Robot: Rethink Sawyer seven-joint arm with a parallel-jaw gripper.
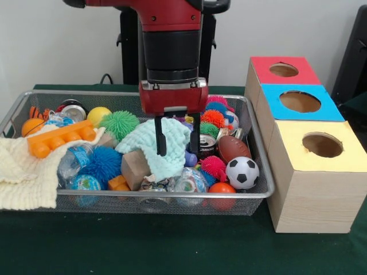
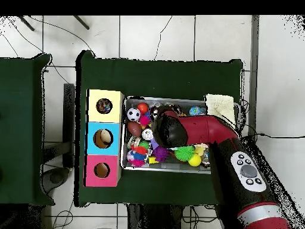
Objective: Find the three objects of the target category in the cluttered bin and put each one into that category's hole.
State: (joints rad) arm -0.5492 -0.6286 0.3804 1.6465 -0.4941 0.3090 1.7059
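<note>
Clutter fills a wire mesh bin (image 1: 261, 195) that sits on a bench (image 1: 143, 246) covered in dark green cloth. Inside are spiky rubber balls in green (image 1: 119, 123), blue (image 1: 105, 162) and pink (image 1: 213, 166), a small soccer ball (image 1: 242, 172), a brown toy football (image 1: 233, 148), a drink can (image 1: 206, 144), an orange toy brick (image 1: 60, 138), a yellow ball (image 1: 98, 115), a brown block (image 1: 135, 168), crumpled clear plastic and a mint green washcloth (image 1: 155, 146). A cream knitted cloth (image 1: 26, 175) hangs over one end of the bin.

Just beside the bin stands a wooden box with three round holes, each in a coloured top: red (image 1: 283, 70), blue (image 1: 299, 101) and yellow (image 1: 322, 144). From overhead, a dark speckled object shows inside the yellow hole and a pale one inside the blue hole.

A red and black arm reaches down at a slant over the middle of the bin. Its jaws (image 1: 178, 135) are parted, with two thin black fingers (image 1: 161, 136) pointing down. One finger hangs over the mint washcloth and the other stands near the can. Nothing is gripped between them.
</note>
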